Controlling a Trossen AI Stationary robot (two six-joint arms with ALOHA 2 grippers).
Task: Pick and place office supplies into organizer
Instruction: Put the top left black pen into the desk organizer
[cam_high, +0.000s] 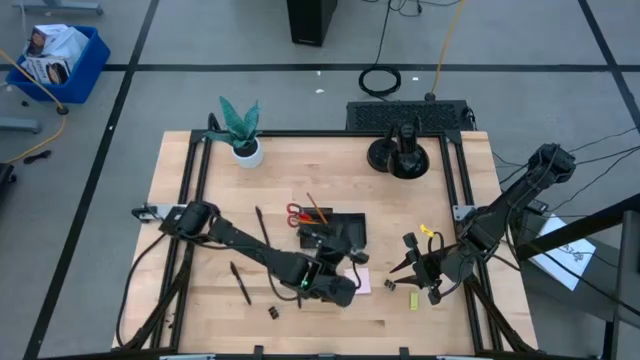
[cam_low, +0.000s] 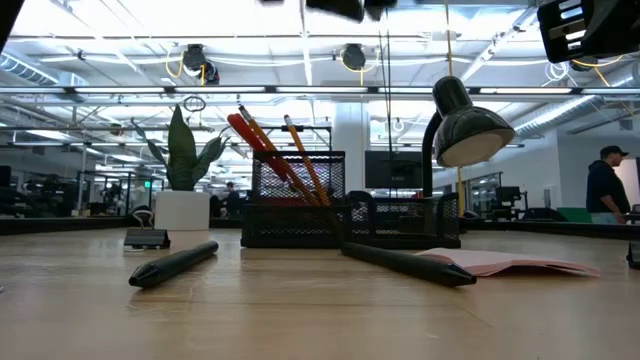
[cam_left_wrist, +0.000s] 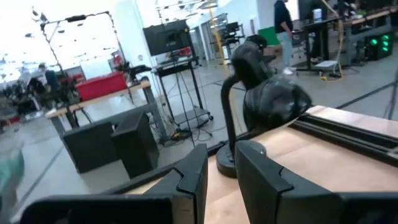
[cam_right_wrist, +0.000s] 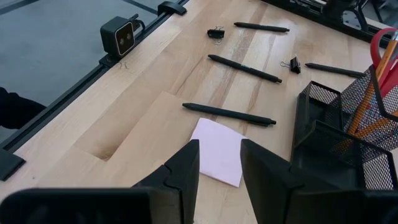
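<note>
The black mesh organizer (cam_high: 335, 232) stands mid-table with orange pencils (cam_high: 316, 208) and red-handled scissors (cam_high: 294, 213) leaning in it. The pink sticky-note pad (cam_right_wrist: 217, 151) lies flat beside it, with a black pen (cam_right_wrist: 229, 114) just beyond. More pens (cam_right_wrist: 244, 68) and binder clips (cam_right_wrist: 295, 64) lie scattered on the wood. A yellow-green piece (cam_high: 414, 300) lies near the front right. My left gripper (cam_high: 346, 288) hovers level above the organizer, its fingers (cam_left_wrist: 193, 174) slightly apart with nothing between them. My right gripper (cam_high: 402, 265) waits open, right of the pad, tilted down.
A black desk lamp (cam_high: 400, 155) stands at the far edge, right of centre, and a potted plant (cam_high: 240, 135) at the far left. A yellow piece (cam_high: 428, 232) lies near my right arm. Black rails (cam_high: 190, 200) frame the tabletop.
</note>
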